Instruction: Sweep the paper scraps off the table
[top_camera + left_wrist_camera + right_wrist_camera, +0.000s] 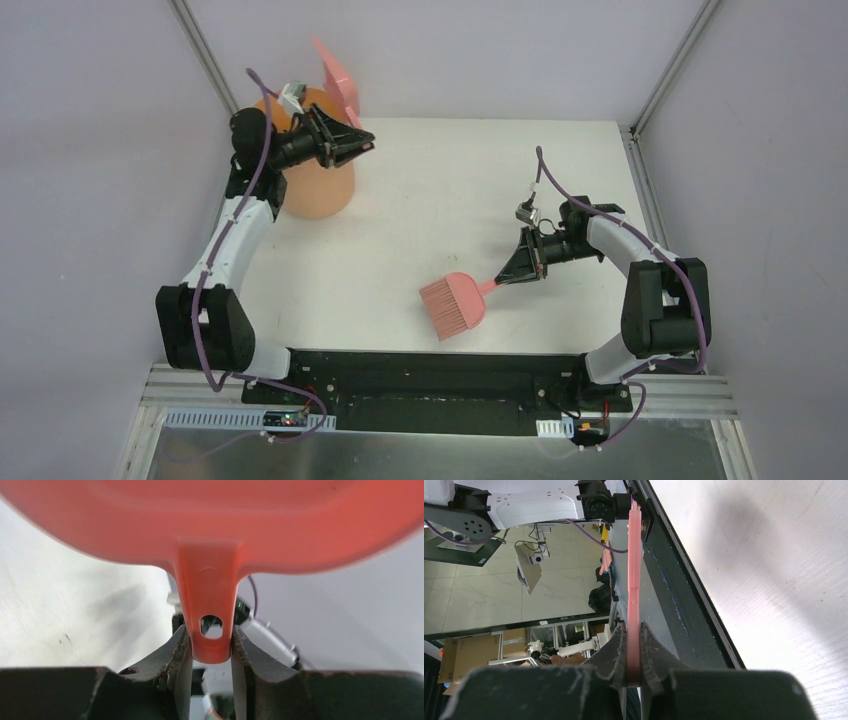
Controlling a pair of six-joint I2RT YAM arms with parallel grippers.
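Observation:
No paper scraps show in any view. My left gripper (362,140) is shut on the handle of the pink dustpan (337,77) and holds it tipped up above an orange bin (320,185) at the table's back left. In the left wrist view the dustpan (210,520) fills the top, its handle between my fingers (250,650). My right gripper (512,275) is shut on the handle of the pink hand brush (452,303), whose bristles lie near the front edge of the white table (470,190). In the right wrist view the brush (634,580) is seen edge-on.
The black and aluminium frame (430,375) runs along the table's near edge. Metal posts (205,50) stand at the back corners, with grey walls on both sides. The room floor and other equipment show past the table edge in the right wrist view (524,595).

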